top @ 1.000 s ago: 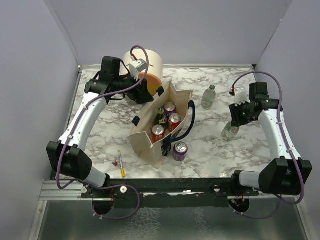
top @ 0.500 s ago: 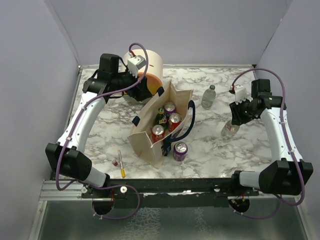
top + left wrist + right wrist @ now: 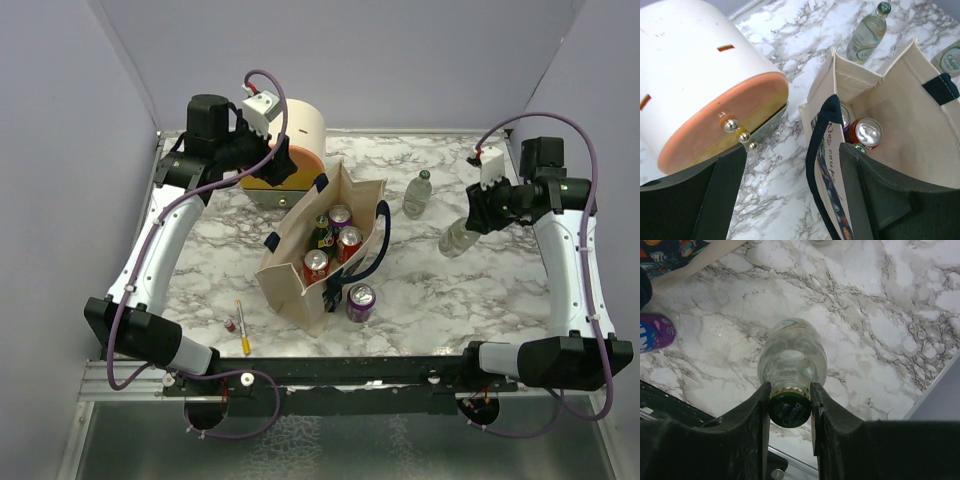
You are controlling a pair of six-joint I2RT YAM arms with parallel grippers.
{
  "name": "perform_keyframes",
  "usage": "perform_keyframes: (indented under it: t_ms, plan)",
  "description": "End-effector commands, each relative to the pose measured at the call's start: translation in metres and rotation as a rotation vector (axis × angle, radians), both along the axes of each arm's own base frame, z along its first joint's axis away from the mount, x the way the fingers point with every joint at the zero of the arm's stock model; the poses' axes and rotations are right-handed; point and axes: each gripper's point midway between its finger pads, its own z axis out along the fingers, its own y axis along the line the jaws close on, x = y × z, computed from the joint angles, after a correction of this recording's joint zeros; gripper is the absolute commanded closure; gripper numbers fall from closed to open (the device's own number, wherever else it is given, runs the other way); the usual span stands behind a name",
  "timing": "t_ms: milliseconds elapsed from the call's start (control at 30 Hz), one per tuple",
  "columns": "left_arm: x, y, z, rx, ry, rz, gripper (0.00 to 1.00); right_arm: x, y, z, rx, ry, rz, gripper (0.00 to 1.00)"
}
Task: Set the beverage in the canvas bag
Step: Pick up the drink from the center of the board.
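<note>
The beige canvas bag stands open mid-table with navy handles and several cans inside. My right gripper is shut on the green-capped neck of a clear glass bottle and holds it tilted, off the marble, to the right of the bag. In the right wrist view the fingers clamp the cap and the bottle hangs below them. My left gripper is open and empty above and to the left of the bag's rim. In its wrist view the navy handle lies beyond the open fingers.
A rounded cream-and-orange drawer box lies behind the bag, close under the left gripper. A second bottle stands at the back right of the bag. A purple can stands at the bag's near corner. A yellow pen lies front left.
My right gripper has risen and moved back with the bottle, lifting it off the table and tilting it. My left gripper has risen and drawn back towards the drawer box.
</note>
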Motion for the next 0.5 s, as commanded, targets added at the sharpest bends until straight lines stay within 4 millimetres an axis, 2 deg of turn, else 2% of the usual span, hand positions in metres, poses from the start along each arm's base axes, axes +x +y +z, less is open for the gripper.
perform_keyframes:
  t_ms: [0,100,233,467]
  plan:
    - [0.012,0.004,0.035,-0.046,-0.085,0.082,0.22,0.001,0.014,0.05,0.054,-0.146,0.064,0.99]
    - [0.016,0.005,0.047,-0.048,-0.116,0.087,0.22,0.005,0.021,0.067,0.079,-0.167,0.11,0.99]
    - [0.015,0.007,0.056,-0.026,-0.165,0.072,0.22,0.018,0.026,0.103,0.099,-0.224,0.142,0.99]
    - [0.008,0.007,0.037,0.006,-0.139,0.039,0.22,0.022,0.045,0.161,0.176,-0.36,0.213,0.99]
